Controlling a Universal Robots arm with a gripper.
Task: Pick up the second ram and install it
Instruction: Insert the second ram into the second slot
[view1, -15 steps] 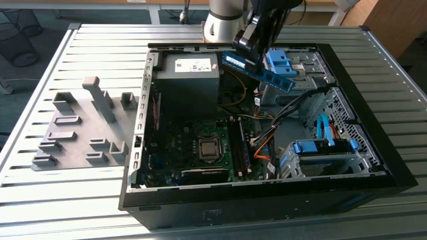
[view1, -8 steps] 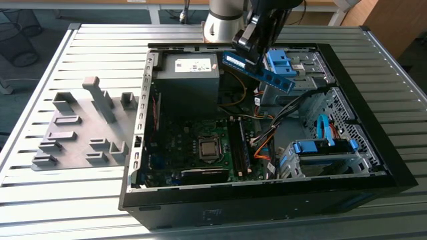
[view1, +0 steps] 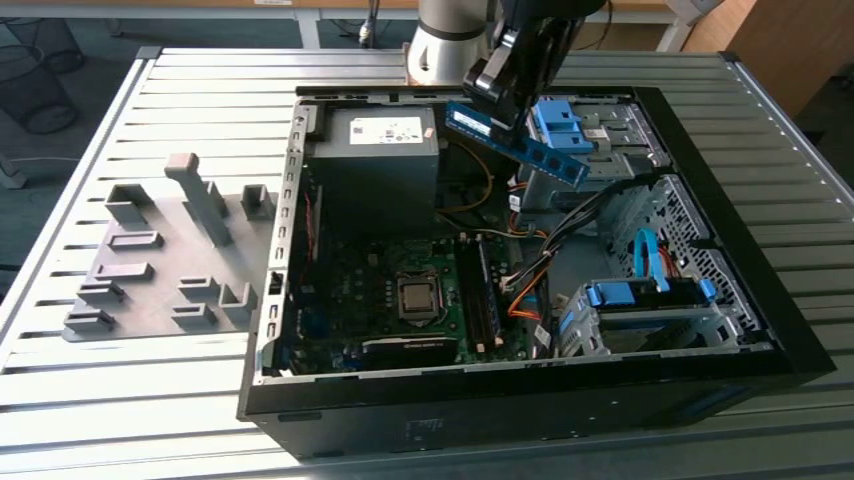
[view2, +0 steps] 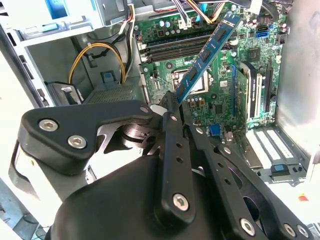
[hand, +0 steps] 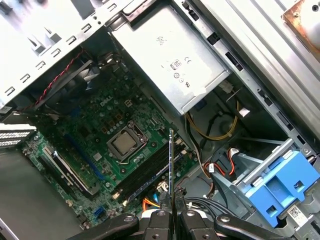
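The second ram (view1: 518, 147), a thin blue-green stick with black chips, hangs tilted in the air over the back of the open computer case (view1: 287, 250). My gripper (view1: 475, 98) is shut on it near the middle. In the second wrist view the ram (view2: 207, 54) juts out from my gripper (view2: 176, 103) over the green motherboard (view2: 255, 45). The first wrist view has the ram (hand: 171, 167) edge-on between the fingers (hand: 159, 216), above the long black memory slots (hand: 142, 176) beside the processor socket (hand: 125, 142).
A grey slotted holder tray (view1: 167, 265) lies on the slatted table at the exterior view's left of the case. Inside the case are the grey power supply (view1: 374, 150), bright-blue drive-bay clips (view1: 561, 122) (view1: 647, 293), and loose cables (view1: 527, 275) near the memory slots (view1: 481, 300).
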